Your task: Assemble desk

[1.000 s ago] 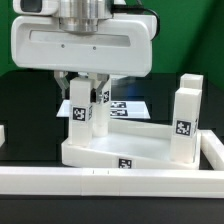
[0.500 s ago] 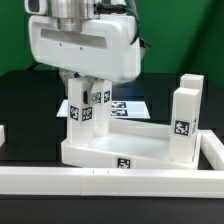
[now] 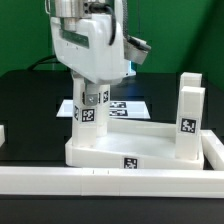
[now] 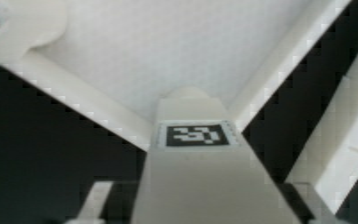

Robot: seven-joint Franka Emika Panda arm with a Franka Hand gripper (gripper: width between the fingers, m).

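The desk slab [image 3: 140,150] lies with its raised rim up near the front rail. A short square white leg [image 3: 90,118] stands upright at the slab's corner on the exterior view's left, tag facing the camera. My gripper [image 3: 92,98] comes down from above and is shut on this leg. In the wrist view the leg [image 4: 197,150] with its tag runs between my gripper [image 4: 202,205], a finger [image 4: 98,205] showing on each side of it, and the slab [image 4: 140,50] lies beyond. A second leg [image 3: 188,115] stands upright at the corner on the exterior view's right.
A long white border rail [image 3: 110,180] runs across the front and turns back on the exterior view's right [image 3: 214,150]. The marker board [image 3: 128,106] lies flat behind the slab. A small white piece [image 3: 3,133] shows at the left edge.
My gripper body has turned about its vertical axis from broadside to nearly edge-on, staying over the left leg. The slab has shifted slightly to the exterior view's right.
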